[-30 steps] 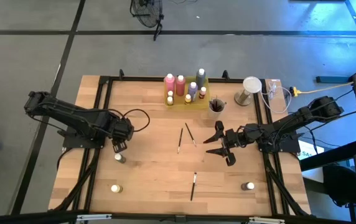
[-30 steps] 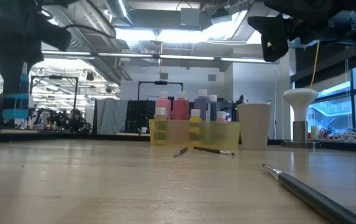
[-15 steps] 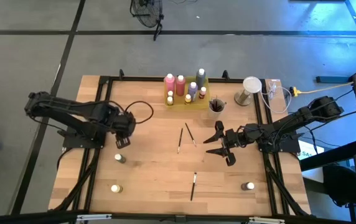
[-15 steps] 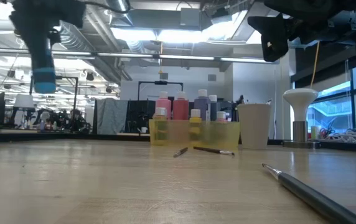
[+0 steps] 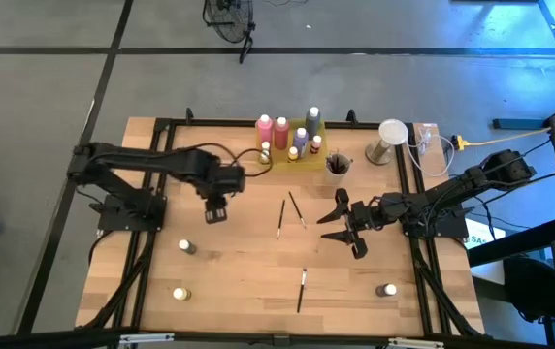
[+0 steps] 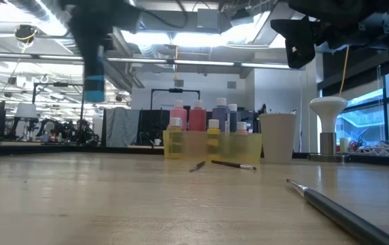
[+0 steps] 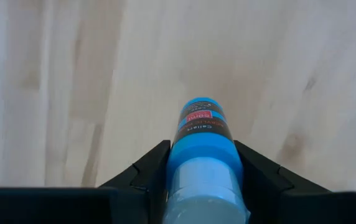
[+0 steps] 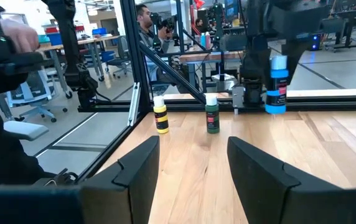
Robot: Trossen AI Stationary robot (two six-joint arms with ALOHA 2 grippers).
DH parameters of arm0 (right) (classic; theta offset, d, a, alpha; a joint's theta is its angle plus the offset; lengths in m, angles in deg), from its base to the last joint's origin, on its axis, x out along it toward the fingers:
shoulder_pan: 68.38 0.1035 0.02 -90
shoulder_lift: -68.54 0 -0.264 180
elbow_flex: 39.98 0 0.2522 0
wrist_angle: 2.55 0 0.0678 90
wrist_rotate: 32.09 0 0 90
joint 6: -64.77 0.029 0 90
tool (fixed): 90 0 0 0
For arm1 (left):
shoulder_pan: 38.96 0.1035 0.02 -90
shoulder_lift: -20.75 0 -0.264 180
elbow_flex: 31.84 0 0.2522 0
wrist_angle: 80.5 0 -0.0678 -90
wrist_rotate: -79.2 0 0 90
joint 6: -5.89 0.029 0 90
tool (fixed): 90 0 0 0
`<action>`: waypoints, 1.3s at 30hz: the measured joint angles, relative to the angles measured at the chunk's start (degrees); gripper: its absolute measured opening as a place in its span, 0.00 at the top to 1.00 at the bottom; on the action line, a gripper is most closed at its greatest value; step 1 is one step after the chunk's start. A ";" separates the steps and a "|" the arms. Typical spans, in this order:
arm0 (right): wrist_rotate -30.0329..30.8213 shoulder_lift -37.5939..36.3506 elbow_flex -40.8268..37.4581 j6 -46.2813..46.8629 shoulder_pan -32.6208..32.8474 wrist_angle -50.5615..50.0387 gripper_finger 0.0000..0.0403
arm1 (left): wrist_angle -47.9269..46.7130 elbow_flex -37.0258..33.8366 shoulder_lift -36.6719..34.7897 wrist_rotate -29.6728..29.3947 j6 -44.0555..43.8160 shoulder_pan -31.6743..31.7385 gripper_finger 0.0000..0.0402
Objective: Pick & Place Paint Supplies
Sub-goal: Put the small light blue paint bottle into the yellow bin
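A blue paint bottle (image 7: pixel 201 127) hangs high over the left half of the table, with my left gripper (image 5: pixel 215 210) shut on it and pointing down. In the low view, the blue bottle (image 6: pixel 94 85) shows well above the wood. My right gripper (image 5: pixel 342 227) is held level above the table's right half, open, with nothing between its fingers. Three paintbrushes (image 5: pixel 280 215) (image 5: pixel 297 208) (image 5: pixel 302 289) lie flat on the table. Small bottles (image 5: pixel 187 246) (image 5: pixel 179 293) (image 5: pixel 386 290) stand on their bases. The yellow tray (image 5: pixel 276 155) at the far edge holds several bottles. My left gripper pinches the blue bottle's upper part (image 7: pixel 201 155), just below its pale cap, between the two fingers (image 7: pixel 150 171). The fingers come from above, pointing down. The bottle hangs upright below them, bottom down, clear of the table.
A cup (image 5: pixel 337 166) with brushes stands right of the tray, and a white mushroom-shaped object (image 5: pixel 390 136) farther right. A black frame (image 5: pixel 161 174) runs around the table. The right wrist view shows a yellow bottle (image 8: pixel 160 115) and a green bottle (image 8: pixel 212 114) standing near the table's left edge, and people beyond.
My left gripper has risen and gone from near the table's left edge toward its middle and slightly toward the far edge, rolling a little, still shut on the blue bottle. The bottle stays upright and has climbed higher above the table.
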 joint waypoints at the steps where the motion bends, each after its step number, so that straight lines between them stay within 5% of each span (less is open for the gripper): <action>1: 0.00 0.02 0.00 0.00 0.00 -0.19 0.52 | -0.09 1.69 1.49 1.36 1.60 0.58 0.65; 9: -0.02 0.02 0.00 0.00 0.00 -1.15 0.52 | -0.17 15.38 11.10 3.13 11.14 5.92 0.65; 23: -0.66 0.02 0.00 -0.30 0.01 -3.51 0.52 | -0.94 32.70 28.39 3.03 4.80 16.05 0.65; 39: -0.23 0.02 0.00 -5.14 0.00 -3.77 0.56 | -1.10 47.18 38.70 1.39 4.82 17.15 0.65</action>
